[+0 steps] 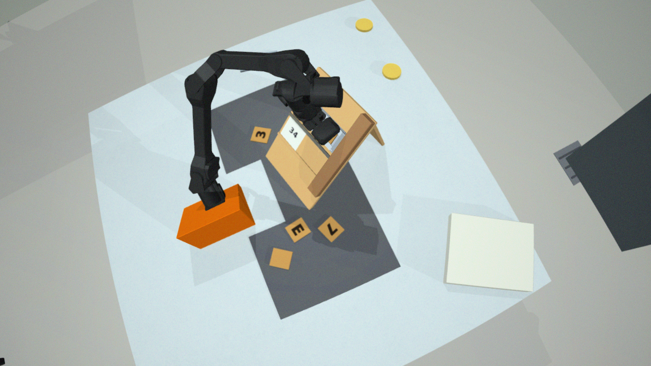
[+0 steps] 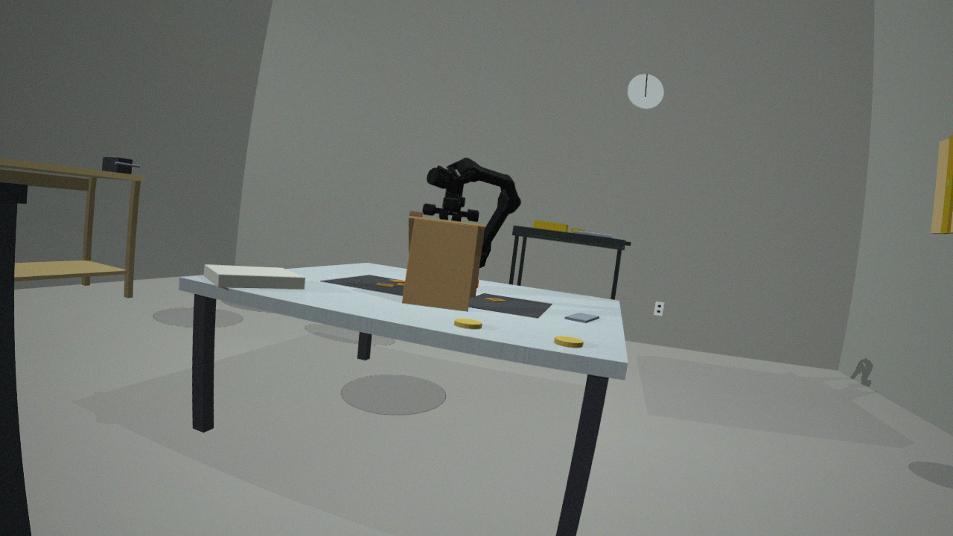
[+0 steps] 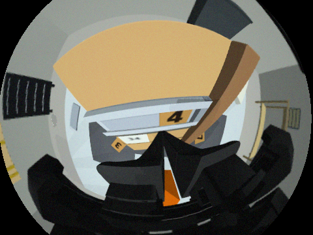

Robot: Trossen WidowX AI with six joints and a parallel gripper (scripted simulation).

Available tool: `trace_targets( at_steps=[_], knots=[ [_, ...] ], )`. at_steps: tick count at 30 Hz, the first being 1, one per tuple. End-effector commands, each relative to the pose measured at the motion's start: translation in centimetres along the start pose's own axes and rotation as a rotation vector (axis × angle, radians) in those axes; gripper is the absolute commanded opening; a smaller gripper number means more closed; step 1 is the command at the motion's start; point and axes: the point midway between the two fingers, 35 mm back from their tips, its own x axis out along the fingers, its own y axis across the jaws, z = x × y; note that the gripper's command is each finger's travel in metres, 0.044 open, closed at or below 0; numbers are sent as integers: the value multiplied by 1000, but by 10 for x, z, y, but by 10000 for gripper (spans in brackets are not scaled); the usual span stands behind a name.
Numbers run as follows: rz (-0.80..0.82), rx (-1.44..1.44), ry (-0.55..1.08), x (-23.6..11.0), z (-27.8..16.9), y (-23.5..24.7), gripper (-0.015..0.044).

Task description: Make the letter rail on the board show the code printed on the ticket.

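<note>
I am holding my black jaws pressed fully together with nothing between them, hanging over the sloped tan wooden board (image 1: 291, 159) just below its pale grey letter rail (image 3: 148, 111). The tan square tile marked 4 (image 3: 175, 117) is sitting in that rail beside the brown end bar (image 1: 341, 154), the white ticket reading 34 (image 1: 292, 133) is lying on the board, and the tan square tile marked 3 (image 1: 260, 134) is resting on the dark grey mat (image 1: 318, 273) on the pale blue bench (image 1: 409, 159).

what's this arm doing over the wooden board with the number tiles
The black arm is loading tiles into the rail on the slanted board to match the ticket, which reads 34. The 4 tile sits in the rail near the stop bar. The gripper hangs in front of the rail, shut and holding nothing. The 3 tile lies on the mat beside the board, not yet loaded.
</note>
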Motion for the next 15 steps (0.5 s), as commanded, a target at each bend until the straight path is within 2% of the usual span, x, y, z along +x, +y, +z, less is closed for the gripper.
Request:
trace_targets(
  at_steps=[1,15],
  knots=[
    [7,-17,67,0,-1,7,0],
    [11,-17,71,3,3,7,0]
  ],
)
